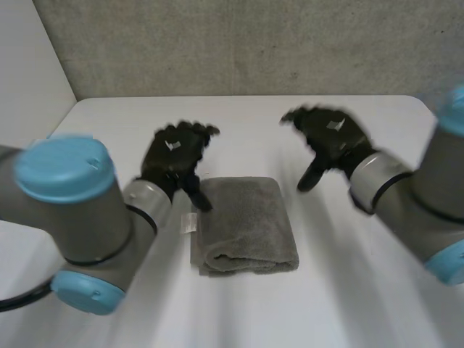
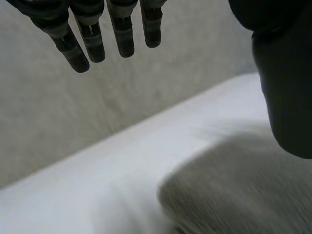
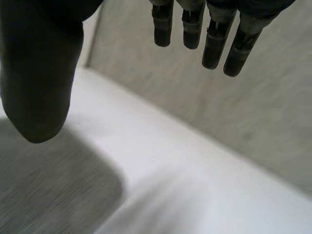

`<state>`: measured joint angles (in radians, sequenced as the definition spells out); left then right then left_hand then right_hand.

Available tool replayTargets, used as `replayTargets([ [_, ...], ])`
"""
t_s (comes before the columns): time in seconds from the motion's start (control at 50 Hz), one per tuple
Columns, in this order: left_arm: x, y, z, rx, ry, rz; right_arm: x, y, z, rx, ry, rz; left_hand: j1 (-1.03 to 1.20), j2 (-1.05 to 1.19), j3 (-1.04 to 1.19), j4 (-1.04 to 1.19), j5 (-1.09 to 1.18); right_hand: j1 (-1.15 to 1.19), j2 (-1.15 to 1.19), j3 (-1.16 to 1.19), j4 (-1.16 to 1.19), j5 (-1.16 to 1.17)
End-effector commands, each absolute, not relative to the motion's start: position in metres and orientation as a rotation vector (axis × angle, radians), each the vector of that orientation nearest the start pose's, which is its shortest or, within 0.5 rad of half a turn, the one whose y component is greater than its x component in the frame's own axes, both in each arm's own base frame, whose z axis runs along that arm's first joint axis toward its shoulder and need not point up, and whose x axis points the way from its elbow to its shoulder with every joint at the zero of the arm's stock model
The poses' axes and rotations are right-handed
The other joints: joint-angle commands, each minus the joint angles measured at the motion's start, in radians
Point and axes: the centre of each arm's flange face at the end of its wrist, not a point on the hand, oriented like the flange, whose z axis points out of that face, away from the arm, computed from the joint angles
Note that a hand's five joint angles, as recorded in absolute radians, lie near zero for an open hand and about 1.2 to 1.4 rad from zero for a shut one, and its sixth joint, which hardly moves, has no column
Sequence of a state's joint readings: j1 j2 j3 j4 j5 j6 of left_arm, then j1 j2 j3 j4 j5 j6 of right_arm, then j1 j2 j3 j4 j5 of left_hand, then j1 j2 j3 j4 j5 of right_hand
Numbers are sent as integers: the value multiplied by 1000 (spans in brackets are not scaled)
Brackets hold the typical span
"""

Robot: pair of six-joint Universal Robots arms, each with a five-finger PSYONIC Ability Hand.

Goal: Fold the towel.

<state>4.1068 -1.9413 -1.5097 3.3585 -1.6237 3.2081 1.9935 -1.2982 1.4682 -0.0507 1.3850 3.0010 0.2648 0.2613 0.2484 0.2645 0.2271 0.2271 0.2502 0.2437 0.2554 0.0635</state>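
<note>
I read my workspace as a robotics lab bench, plain white table (image 1: 246,123), bare grey speckled wall panel (image 1: 239,43) behind it, white partition (image 1: 29,65) beside it

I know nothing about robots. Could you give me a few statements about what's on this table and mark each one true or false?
1. The towel lies folded on the white table. True.
2. The right robot hand is clutching the towel. False: its fingers are straight and hold nothing, and it is off to the towel's side.
3. The left robot hand is open. True.
4. The towel is bright red. False: it is grey.
</note>
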Motion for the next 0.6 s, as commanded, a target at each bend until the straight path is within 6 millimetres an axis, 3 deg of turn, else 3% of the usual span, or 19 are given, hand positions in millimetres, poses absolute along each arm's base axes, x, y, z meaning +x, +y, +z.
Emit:
replayTargets([
  [0.02, -276, -241, 293, 637, 2307, -2407, 235, -264, 328, -533, 1957, -2171, -69, -65, -53, -69, -206, -53, -76, -69, -81, -64],
  [0.08, -260, -243, 308, 580, 2265, -2410, 225, -262, 333, -512, 1992, -2184, -69, -65, -53, -69, -206, -53, -76, -69, -81, -64],
  [0.14, -255, -239, 314, 570, 2260, -2411, 219, -263, 331, -505, 2034, -2170, -69, -65, -53, -69, -206, -53, -76, -69, -81, -64],
  [0.3, -252, -232, 315, 568, 2272, -2397, 220, -264, 321, -512, 2072, -2133, -63, -60, -47, -63, -200, -53, -76, -69, -81, -64],
  [0.6, -252, -232, 313, 557, 2286, -2395, 226, -266, 321, -537, 2047, -2121, -87, -83, -70, -86, -223, -53, -76, -69, -81, -64],
])
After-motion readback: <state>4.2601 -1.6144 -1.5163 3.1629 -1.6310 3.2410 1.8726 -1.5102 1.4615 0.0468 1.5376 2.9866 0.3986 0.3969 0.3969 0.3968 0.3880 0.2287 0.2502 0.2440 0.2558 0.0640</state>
